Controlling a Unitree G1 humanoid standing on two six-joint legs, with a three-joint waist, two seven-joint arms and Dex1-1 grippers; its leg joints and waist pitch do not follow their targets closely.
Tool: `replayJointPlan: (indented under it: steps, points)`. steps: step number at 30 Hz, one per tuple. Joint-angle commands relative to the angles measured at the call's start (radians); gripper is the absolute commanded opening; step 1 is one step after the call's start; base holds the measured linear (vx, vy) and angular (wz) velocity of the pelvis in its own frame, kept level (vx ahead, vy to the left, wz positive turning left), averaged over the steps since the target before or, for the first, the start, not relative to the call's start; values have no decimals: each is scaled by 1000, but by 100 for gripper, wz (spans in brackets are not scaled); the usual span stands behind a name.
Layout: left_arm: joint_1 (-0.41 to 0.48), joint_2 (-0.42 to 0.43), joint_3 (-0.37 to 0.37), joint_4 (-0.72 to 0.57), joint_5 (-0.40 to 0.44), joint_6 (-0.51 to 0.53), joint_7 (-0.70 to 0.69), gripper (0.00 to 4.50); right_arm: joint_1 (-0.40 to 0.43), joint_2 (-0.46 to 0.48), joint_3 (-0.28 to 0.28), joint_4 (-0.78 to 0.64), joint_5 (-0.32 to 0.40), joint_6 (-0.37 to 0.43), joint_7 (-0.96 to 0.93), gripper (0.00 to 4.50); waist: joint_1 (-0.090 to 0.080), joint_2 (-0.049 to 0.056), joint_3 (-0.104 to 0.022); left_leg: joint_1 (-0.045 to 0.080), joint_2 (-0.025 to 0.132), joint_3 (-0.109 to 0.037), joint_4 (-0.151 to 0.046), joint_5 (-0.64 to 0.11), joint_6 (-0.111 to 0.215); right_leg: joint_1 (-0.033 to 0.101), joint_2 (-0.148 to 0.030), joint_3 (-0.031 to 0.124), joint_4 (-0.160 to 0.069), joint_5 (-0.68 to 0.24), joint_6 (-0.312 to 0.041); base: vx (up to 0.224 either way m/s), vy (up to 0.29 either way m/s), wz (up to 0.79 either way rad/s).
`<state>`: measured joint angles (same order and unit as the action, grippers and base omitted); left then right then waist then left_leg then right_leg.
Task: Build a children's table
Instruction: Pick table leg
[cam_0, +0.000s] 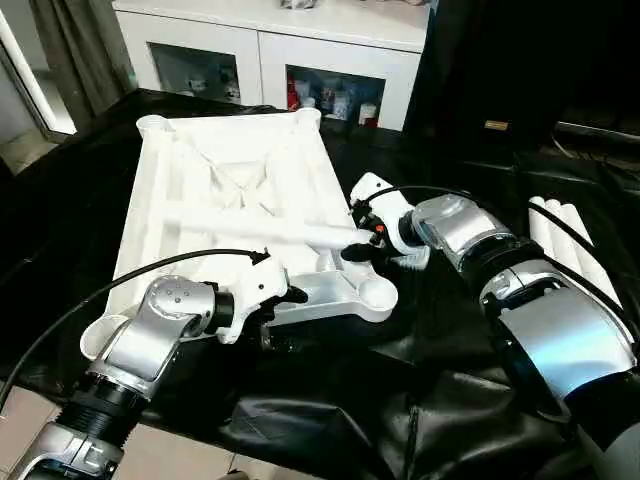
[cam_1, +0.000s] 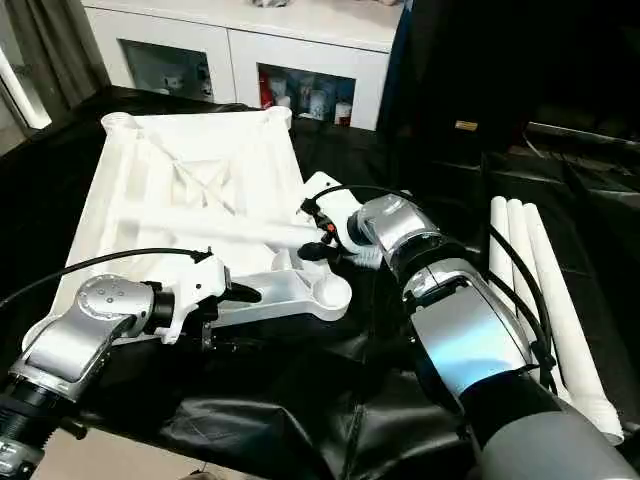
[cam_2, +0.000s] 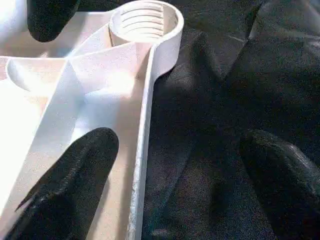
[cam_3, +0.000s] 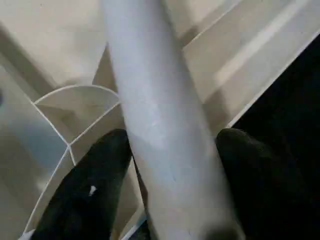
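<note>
Head views: table top upside down on black sheeting, ribs up, long axis running away from the robot toward a white cabinet with glass doors. Four round corner sockets, the near right one just ahead of the left gripper. One leg lying crosswise over the ribs, long axis left to right, its right end at the right gripper. Three more legs side by side on the sheeting at the right, pointing away, well apart from the top. Four legs counted in all.

Left wrist view: jaws wide apart, holding nothing. One finger over the ribbed underside, the other over black sheeting, the top's edge wall between them. Threaded socket ahead.

Right wrist view: jaws set either side of the leg, one finger and the other pressed against the tube, clamped on it. Ribs of the top beneath.
</note>
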<state>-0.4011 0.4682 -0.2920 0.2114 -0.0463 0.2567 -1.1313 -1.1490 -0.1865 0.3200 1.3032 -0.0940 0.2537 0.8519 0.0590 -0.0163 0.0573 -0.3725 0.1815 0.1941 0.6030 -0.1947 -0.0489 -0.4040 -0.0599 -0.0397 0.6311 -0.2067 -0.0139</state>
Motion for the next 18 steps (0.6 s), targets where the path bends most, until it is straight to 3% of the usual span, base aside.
replayJointPlan:
  steps: [1, 6, 10, 12, 14, 15, 16, 17, 18]
  points:
    - [-10, 9, -5, -19, -5, -2, -1, 450, -16, -13, -19, 13, -8, -8, 15, 268, 3, 8, -69, 15, 56, -16, -61, -100, 25, 50, -80, 44, -50, -14, -295, 0, 0, 0]
    - [-16, 11, -5, -12, -5, -6, -5, 450, -7, -22, -37, 16, -3, -19, 50, 216, 2, 9, -71, 13, 55, -16, -60, -95, 34, 52, -80, 44, -48, 17, -302, 0, 0, 0]
    - [-29, 3, 12, -17, -20, 8, 3, 450, -9, -36, -94, 11, 38, -21, 37, 194, 4, 11, -73, 15, 56, -16, -58, -90, 36, 53, -79, 43, -47, 32, -311, 0, 0, 0]
    - [-61, -35, 67, -18, -70, 60, 43, 450, -5, -70, -169, -11, 108, -17, 52, 186, 9, 19, -75, 19, 55, -14, -55, -86, 34, 52, -77, 43, -45, 66, -324, 0, 0, 0]
    - [-75, -52, 90, -19, -94, 87, 58, 450, 1, -84, -188, -23, 126, -20, 60, 185, 12, 15, -74, 15, 54, -13, -54, -83, 42, 54, -74, 41, -44, 80, -330, 0, 0, 0]
    - [-100, -75, 122, -12, -128, 115, 76, 450, 15, -102, -211, -45, 150, -19, 92, 184, 10, 24, -74, 18, 52, -10, -53, -100, 36, 53, -72, 40, -47, 76, -330, 0, 0, 0]
    - [-100, -75, 122, -12, -128, 115, 76, 450, 15, -102, -211, -45, 150, -19, 92, 184, 13, 20, -75, 17, 54, -12, -52, -100, 37, 56, -74, 40, -46, 82, -334, 0, 0, 0]
    - [-155, -130, 191, 4, -204, 179, 121, 450, 53, -129, -257, -109, 201, -19, 152, 184, 13, 29, -74, 12, 52, -15, -52, -97, 40, 58, -75, 39, -43, 80, -335, 0, 0, 0]
    - [-155, -130, 191, 4, -204, 179, 121, 450, 53, -129, -257, -109, 201, -19, 152, 184, 17, 22, -77, 15, 52, -12, -48, -96, 45, 62, -77, 41, -45, 100, -336, 0, 0, 0]
